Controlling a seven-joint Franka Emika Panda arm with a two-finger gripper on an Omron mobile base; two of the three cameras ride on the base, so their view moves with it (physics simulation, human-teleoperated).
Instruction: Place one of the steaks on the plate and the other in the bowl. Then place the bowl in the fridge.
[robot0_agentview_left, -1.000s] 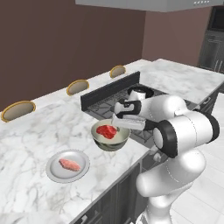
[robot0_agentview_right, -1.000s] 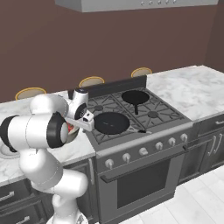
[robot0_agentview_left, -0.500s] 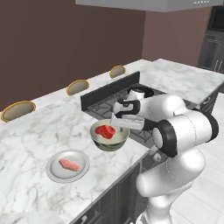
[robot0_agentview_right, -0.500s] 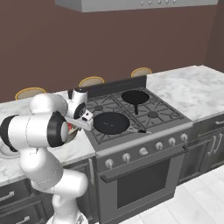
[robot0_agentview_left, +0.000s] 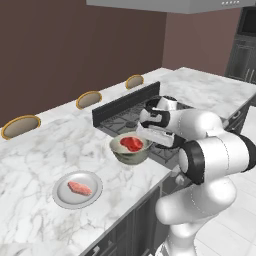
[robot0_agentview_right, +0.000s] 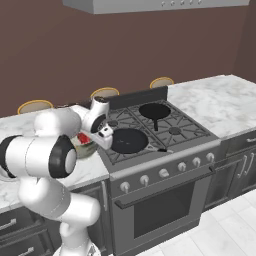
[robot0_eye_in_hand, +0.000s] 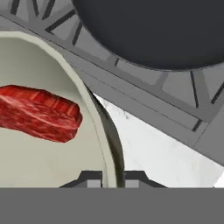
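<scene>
The gripper (robot0_eye_in_hand: 113, 178) was closed on the rim of the bowl (robot0_eye_in_hand: 94, 118), one finger inside the wall and one outside, at the side facing the stove (robot0_agentview_left: 125, 112). The beige bowl hung just above the counter (robot0_agentview_left: 45, 150), its rim running toward 12 o'clock from the jaws. The red steak (robot0_eye_in_hand: 39, 113) lay inside at 10 o'clock; the pink steak (robot0_agentview_left: 79, 188) lay on the plate (robot0_agentview_left: 62, 197).

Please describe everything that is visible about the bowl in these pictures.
The bowl is deep, round and smooth, cream with an olive-grey tint, and looks ceramic. It hangs upright just above the marble counter, at the edge beside the stove. A bright red steak lies flat inside. In the hand view the gripper is shut on its rim, one finger inside and one outside.
</scene>
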